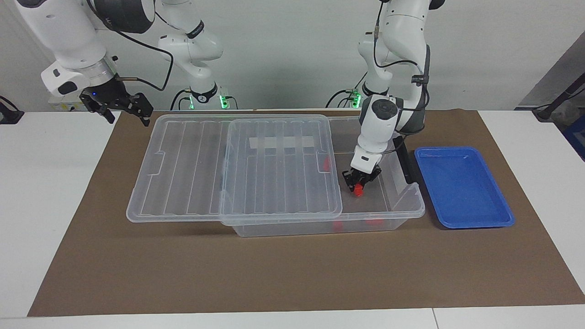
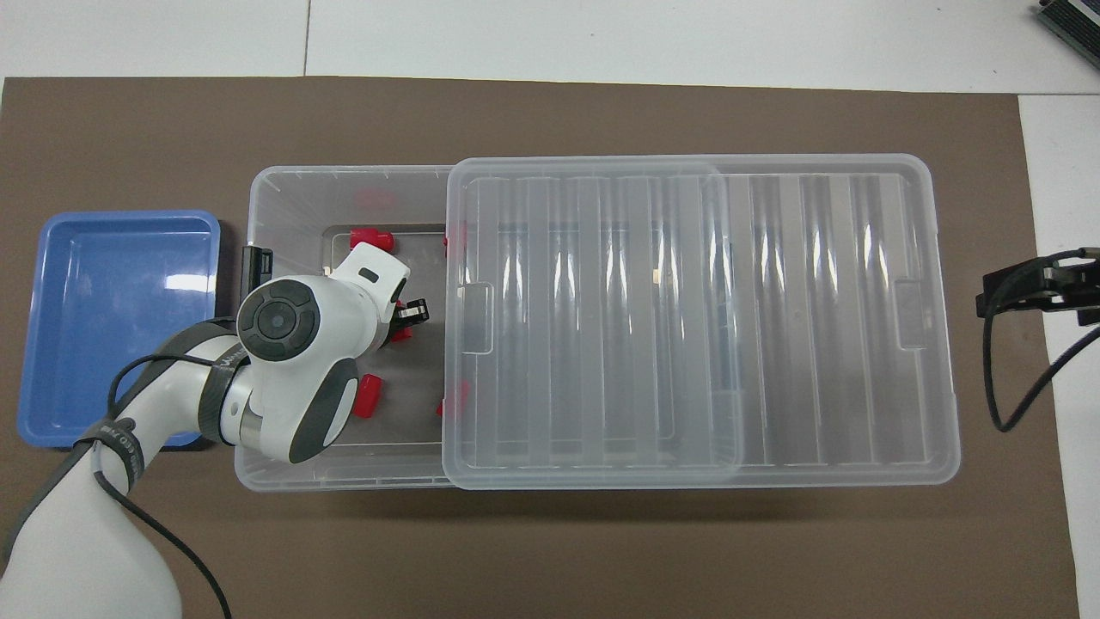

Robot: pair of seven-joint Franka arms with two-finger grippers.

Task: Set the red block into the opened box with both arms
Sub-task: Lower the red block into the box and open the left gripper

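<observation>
Two white arms work at one clear plastic box (image 1: 402, 208) with one ribbed clear lid (image 1: 237, 169) slid toward the right arm's end, leaving the end by the left arm uncovered. One shallow blue tray (image 1: 461, 185) lies just beside the box at the left arm's end, all on a brown mat (image 1: 274, 274).

The left gripper (image 1: 358, 186) reaches down into the uncovered part of the box, its jaws clamped on the red block (image 1: 358, 191), which hangs at the fingertips inside the box walls — whether it touches the floor cannot be told. From overhead the left arm's wrist covers most of the gripper (image 2: 408, 314) and only a sliver of the held block (image 2: 400, 331) shows.

The right gripper (image 1: 130, 107) waits in the air over the mat's corner at the right arm's end, its jaws spread wide and holding nothing; overhead, only its dark tip (image 2: 1035, 288) enters the edge of the view.

Besides the held one, four other red blocks show on the box floor from overhead: one whole (image 2: 371, 238), one partly under the wrist (image 2: 366, 396), and two — (image 2: 455, 234) and (image 2: 454, 397) — half tucked beneath the lid's edge. Blurred red patches on the walls look like reflections.

A black end handle (image 1: 406, 160) sits on the box's end wall beside the tray, and a white tape strip (image 1: 282, 142) shows through the lid.
</observation>
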